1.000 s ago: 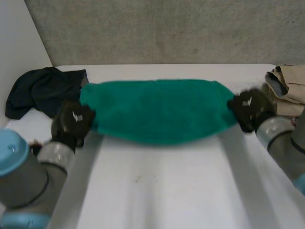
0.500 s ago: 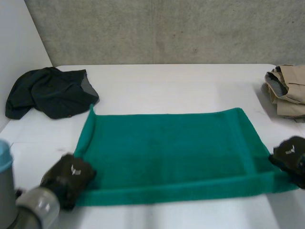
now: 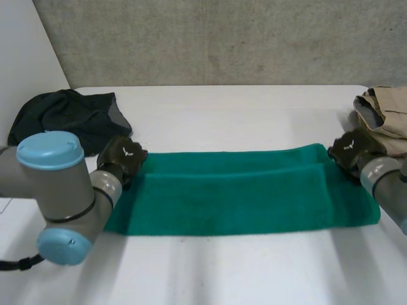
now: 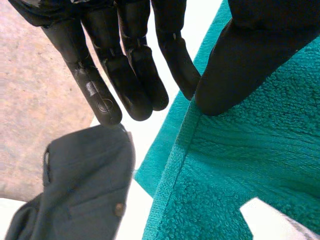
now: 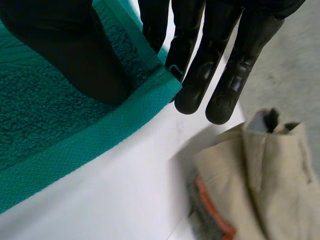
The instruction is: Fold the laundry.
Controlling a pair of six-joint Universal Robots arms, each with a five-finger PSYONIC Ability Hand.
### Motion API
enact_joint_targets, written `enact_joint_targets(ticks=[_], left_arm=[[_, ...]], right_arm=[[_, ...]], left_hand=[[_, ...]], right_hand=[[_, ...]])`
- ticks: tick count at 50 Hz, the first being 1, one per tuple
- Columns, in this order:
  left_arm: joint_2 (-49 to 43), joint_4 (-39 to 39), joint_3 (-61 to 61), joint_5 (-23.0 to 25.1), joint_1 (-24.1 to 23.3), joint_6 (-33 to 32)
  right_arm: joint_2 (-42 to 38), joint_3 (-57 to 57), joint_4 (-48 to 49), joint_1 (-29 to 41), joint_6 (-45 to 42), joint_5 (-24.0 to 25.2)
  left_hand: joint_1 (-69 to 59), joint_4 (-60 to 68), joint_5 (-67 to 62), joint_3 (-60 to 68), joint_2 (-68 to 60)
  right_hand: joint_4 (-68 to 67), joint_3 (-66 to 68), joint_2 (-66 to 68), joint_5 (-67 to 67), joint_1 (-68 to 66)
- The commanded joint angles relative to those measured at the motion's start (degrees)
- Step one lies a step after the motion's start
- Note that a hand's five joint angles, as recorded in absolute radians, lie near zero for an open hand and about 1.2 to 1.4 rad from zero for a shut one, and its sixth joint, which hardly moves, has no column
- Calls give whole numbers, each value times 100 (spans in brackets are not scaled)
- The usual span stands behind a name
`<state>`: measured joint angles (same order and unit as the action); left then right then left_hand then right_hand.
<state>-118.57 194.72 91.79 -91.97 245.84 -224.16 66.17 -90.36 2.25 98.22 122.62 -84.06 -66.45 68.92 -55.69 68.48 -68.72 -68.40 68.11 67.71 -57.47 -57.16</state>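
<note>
Across the middle of the frame the green towel (image 3: 235, 197) lay folded, long axis running left to right. The left hand (image 3: 122, 155) pinched its upper-left corner and the right hand (image 3: 348, 148) its upper-right corner, each equally near.

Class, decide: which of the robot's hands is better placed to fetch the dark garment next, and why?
Left, probably. The left hand holds a corner of the green towel beside the dark garment; the right hand is opposite.
</note>
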Motion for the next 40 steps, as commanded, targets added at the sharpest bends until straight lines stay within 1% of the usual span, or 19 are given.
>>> enact_joint_targets(ticks=[1,4,9,13,14,15,16,17,19,20,22,24,26,27,29,31,33,35,40], left_arm=[[-701,591,-942,48,131,-172],[-948,908,-1180,48,131,-198],[-1501,1524,-1785,56,122,-303],[-1888,1613,-2190,74,131,-549],[-1950,1613,-2244,83,131,-584],[-2003,1613,-2279,83,131,-620],[-2038,1621,-2297,83,122,-637],[-2065,1674,-2271,74,113,-664],[-2048,1692,-2253,74,96,-620],[-2021,1701,-2227,74,78,-611],[-1969,1718,-2104,74,34,-585],[-1872,1718,-1955,48,25,-559],[-1469,1718,-1639,30,25,-497],[-1302,1718,-1499,30,25,-445],[-812,1718,-1035,39,34,-200],[-520,1709,-725,48,17,38],[-54,1709,-251,56,-1,434],[384,1709,179,65,-45,801],[993,1718,901,74,-62,1515]], right_arm=[[-570,598,996,154,60,-32],[-929,879,1364,241,34,-58],[-1510,1371,1594,295,-10,-172],[-1967,1855,1621,330,-28,-269],[-2055,1951,1630,330,-19,-295],[-2221,2118,1630,338,-10,-357],[-2284,2172,1638,339,7,-383],[-2336,2216,1638,347,16,-418],[-2346,2286,1665,373,103,-489],[-2320,2278,1665,391,148,-489],[-2223,2208,1665,409,332,-471],[-1916,1980,1639,391,788,-428],[-1592,1760,1621,365,1192,-392],[-1190,1498,1603,356,1629,-331],[-731,1242,1560,347,2062,-226],[-178,891,1411,295,2492,71],[79,662,1209,181,2661,292],[343,319,822,-152,2697,617],[695,-147,101,-593,2688,1040]], left_hand=[[-1355,1108,-1431,1152,-1128],[-1355,1108,-1431,1152,-1128],[-1355,1108,-1431,1152,-1128],[-1355,1108,-1431,1152,-1128],[-1355,1108,-1431,1152,-1128],[-508,261,-584,305,-281],[1782,-2029,1706,-1985,2009],[5645,-5892,5569,-5848,5872],[5357,-5604,5281,-5560,5584],[5645,-5892,5569,-5848,5872],[5645,-5892,5569,-5848,5872],[5645,-5892,5569,-5848,5872],[5645,-5892,5569,-5848,5872],[5645,-5892,5569,-5848,5872],[5645,-5892,5569,-5848,5872],[5645,-5892,5569,-5848,5872],[5645,-5892,5569,-5848,5872],[5645,-5892,5569,-5848,5872],[5645,-5892,5569,-5848,5872]], right_hand=[[-1160,1189,1229,-1253,-2284],[-1160,1189,1229,-1253,-2284],[-1160,1189,1229,-1253,-2284],[-1160,1189,1229,-1253,-2284],[16,12,53,-76,-1108],[4224,-4196,-4155,4132,3101],[5840,-5811,-5771,5747,4716],[5840,-5811,-5771,5747,4716],[5840,-5811,-5771,5747,4716],[5840,-5811,-5771,5747,4716],[5840,-5811,-5771,5747,4716],[5840,-5811,-5771,5747,4716],[5840,-5811,-5771,5747,4716],[5840,-5811,-5771,5747,4716],[5840,-5811,-5771,5747,4716],[5840,-5811,-5771,5747,4716],[5840,-5811,-5771,5747,4716],[5840,-5811,-5771,5747,4716],[5648,-5620,-5579,5556,4524]])
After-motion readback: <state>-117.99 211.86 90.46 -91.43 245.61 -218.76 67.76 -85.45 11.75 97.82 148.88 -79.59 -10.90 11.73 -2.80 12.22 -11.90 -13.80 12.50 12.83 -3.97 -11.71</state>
